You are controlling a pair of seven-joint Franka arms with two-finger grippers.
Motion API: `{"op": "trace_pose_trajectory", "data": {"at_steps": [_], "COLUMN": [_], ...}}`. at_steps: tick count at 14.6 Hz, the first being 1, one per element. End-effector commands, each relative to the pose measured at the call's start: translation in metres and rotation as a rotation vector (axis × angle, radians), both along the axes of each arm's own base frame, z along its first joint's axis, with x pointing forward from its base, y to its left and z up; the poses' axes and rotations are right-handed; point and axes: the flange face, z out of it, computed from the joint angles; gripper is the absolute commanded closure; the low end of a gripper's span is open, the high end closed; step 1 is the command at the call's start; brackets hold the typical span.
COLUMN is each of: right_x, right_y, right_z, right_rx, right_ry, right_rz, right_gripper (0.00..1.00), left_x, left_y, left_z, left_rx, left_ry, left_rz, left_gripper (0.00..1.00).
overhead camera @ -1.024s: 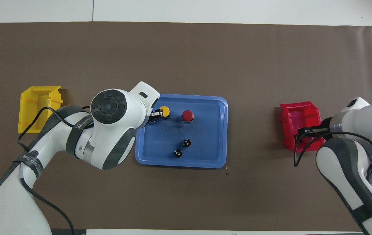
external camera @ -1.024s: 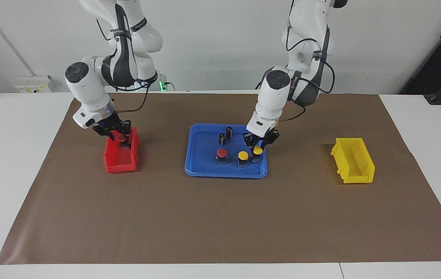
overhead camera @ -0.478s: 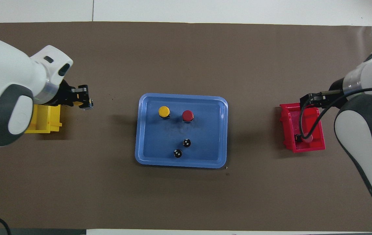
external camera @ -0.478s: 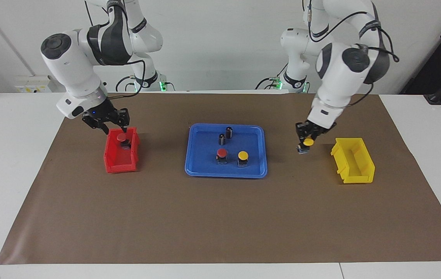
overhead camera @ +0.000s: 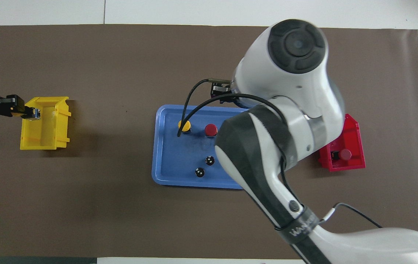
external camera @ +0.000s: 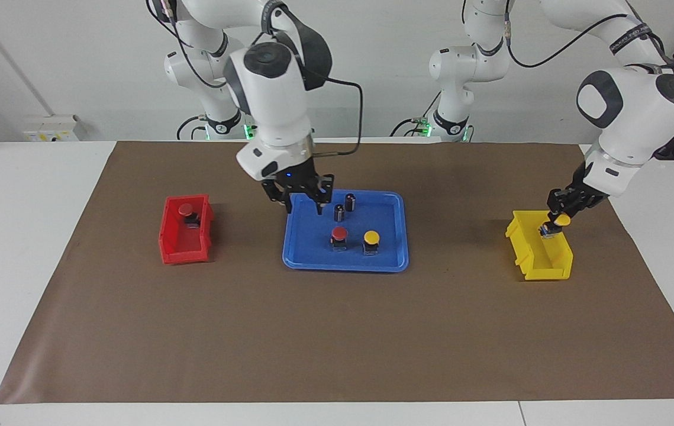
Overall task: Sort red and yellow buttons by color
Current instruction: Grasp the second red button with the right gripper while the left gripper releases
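**Left end effector.** The left end effector (external camera: 554,223) hangs at mid-height near the frame edge at the left arm's end of the worktop in the facing view. It is over the robot-side end of the yellow bin (external camera: 541,260). We find it clamped on the held yellow button (external camera: 561,220). That button sits askew: its long axis is slanted, the cap is uppermost, and the dark base is lower and to one side.

**Right end effector.** The right end effector (external camera: 303,208) is just above the frame's centre, over the corner of the blue tray (external camera: 345,263) nearest the right arm's base. Its fingertips (external camera: 288,207) stand apart and grip nothing. In the overhead view it shows beside the arm's own body.

**Tray contents.** The tray red button (external camera: 339,233) and the tray yellow button (external camera: 371,238) stand side by side at the centre of the frame, close but apart. Both are upright, long axis vertical, with caps facing up. Two dark cylinders (external camera: 339,212) stand upright higher in the frame, nearer the robots.

**Red bin.** The red bin (external camera: 183,251) lies toward the right arm's end, well apart from the tray. The binned red button (external camera: 186,210) rests in its robot-side end. Its cap shows beside its base in the overhead view, but we cannot tell whether it stands or leans.

**Surface.** All bins and the tray rest on the brown mat (external camera: 337,337).
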Motion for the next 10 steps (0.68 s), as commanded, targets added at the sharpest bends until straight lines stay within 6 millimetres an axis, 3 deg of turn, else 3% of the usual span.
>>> {"op": "trace_pose_trajectory", "data": {"at_steps": [1,5,7,10], "right_x": [0.006,-0.006,-0.009,-0.013], "right_y": [0.024,0.035,0.029,0.030], "right_z": [-0.040,-0.098,-0.113,-0.120], "right_rx": [-0.036,-0.056,-0.057,-0.058], "right_ry": [-0.012,-0.024,-0.021,-0.016], "right_rz": [-0.018,0.012,0.010,0.011], "right_gripper": [0.32,0.32,0.32,0.32], "left_x": [-0.010,-0.023,-0.028,-0.036], "left_y": [0.014,0.015,0.014,0.013], "left_z": [-0.026,-0.073,-0.086,-0.111], "left_rx": [0.002,-0.001,-0.001,0.003], "left_ry": [-0.017,0.020,0.026,0.016], "left_rz": [-0.044,-0.137,-0.155,-0.154], "left_gripper": [0.99,0.99,0.99,0.99]}}
